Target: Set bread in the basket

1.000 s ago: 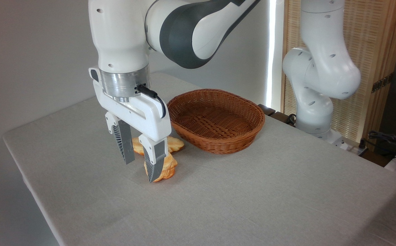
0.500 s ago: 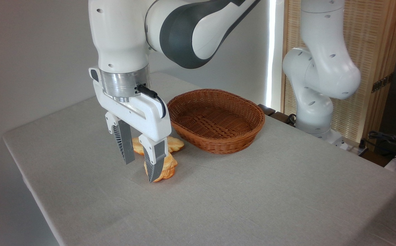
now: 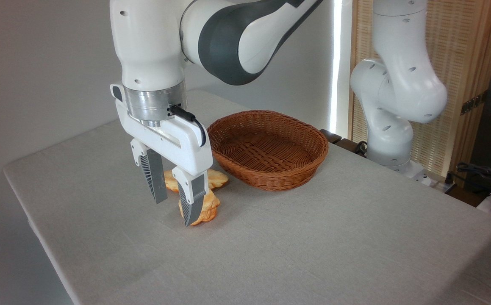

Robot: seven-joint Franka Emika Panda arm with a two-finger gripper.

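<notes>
Because the near finger (image 3: pixel 192 199) stands in front of it, the left part of the bread (image 3: pixel 207 209) is hidden; only its glossy orange right side and lower edge show, resting on the table (image 3: pixel 313 245) at centre-left of the frame; whether finger and bun touch cannot be told from this angle. The gripper (image 3: pixel 173 209) points down with its jaws parted, a clear gap between the two ribbed grey fingers, nothing clamped; the bun lies low and to the right of the near fingertip, behind it, not plainly inside the gap. A second, flatter pale bread (image 3: pixel 215 178) sits just behind, mostly covered by the fingers and the gripper body; its left end peeps out between the fingers; whether it touches the bun is unclear. The basket (image 3: pixel 311 163) stands to the right of the gripper and further back, near the flat bread, its woven floor bare; the bun is outside it. The arm's upper links are cut off by the top edge; dark cables (image 3: pixel 489 176) at far right are cropped and blurred. No readable writing or brand mark anywhere.
</notes>
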